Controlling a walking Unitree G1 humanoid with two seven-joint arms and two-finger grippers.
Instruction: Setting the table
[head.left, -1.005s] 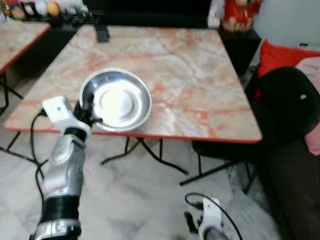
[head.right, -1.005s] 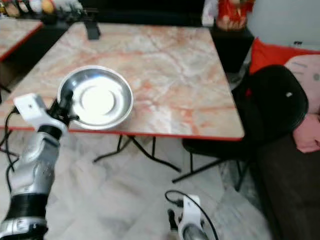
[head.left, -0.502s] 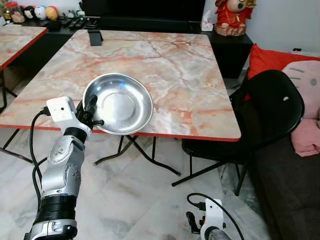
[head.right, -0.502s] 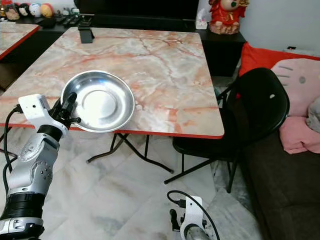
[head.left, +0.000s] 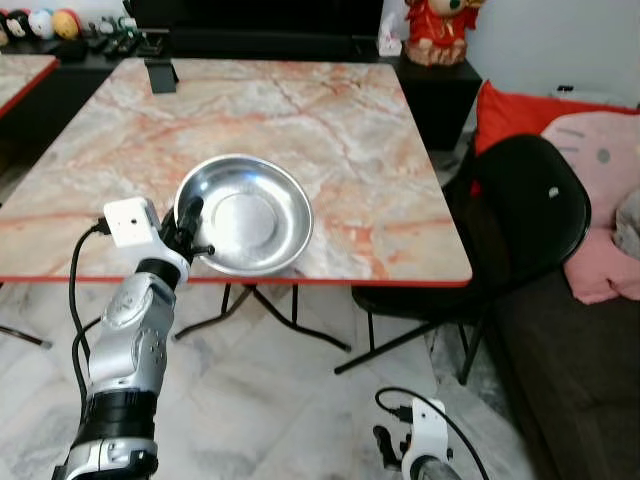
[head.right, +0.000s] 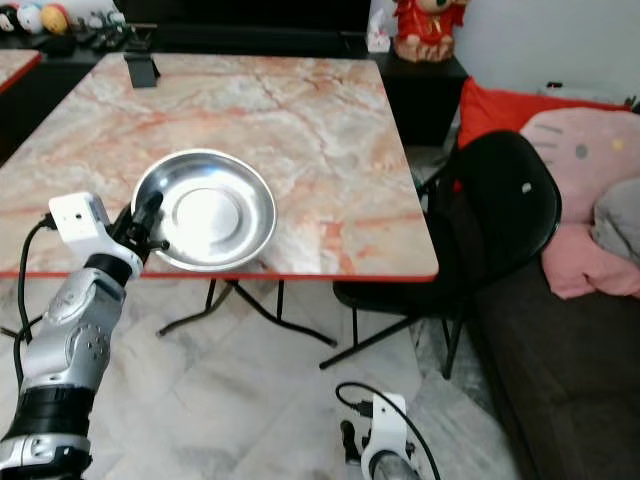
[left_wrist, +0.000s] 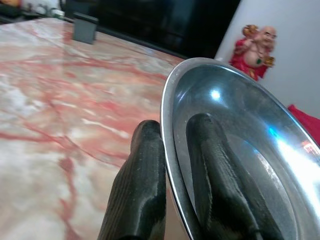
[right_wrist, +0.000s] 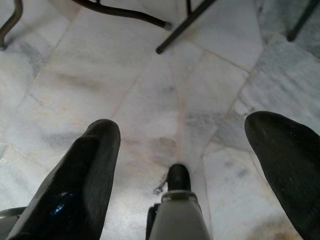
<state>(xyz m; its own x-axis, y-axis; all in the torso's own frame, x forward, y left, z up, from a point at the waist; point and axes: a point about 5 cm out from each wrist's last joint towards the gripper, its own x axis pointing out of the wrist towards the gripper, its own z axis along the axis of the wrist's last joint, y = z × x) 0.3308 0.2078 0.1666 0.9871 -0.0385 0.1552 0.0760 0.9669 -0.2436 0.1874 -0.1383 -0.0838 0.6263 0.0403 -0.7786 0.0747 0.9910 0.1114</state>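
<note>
Risk lies in the thin hold: the left gripper (head.left: 190, 232) has its fingers (left_wrist: 212, 185) clamped on the rim of the steel bowl (head.left: 245, 214), one inside, one outside. The bowl is held up in the air over the near edge of the table (head.left: 330, 130). A jerky release could tip it off. The right gripper (right_wrist: 182, 165) hangs idle, fingers apart, over the floor.

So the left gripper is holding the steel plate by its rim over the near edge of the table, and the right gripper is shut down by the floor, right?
Not quite: the right gripper is open, its fingers spread wide in the right wrist view. The rest holds: the left gripper pinches the steel plate by its rim over the table's near edge.
</note>
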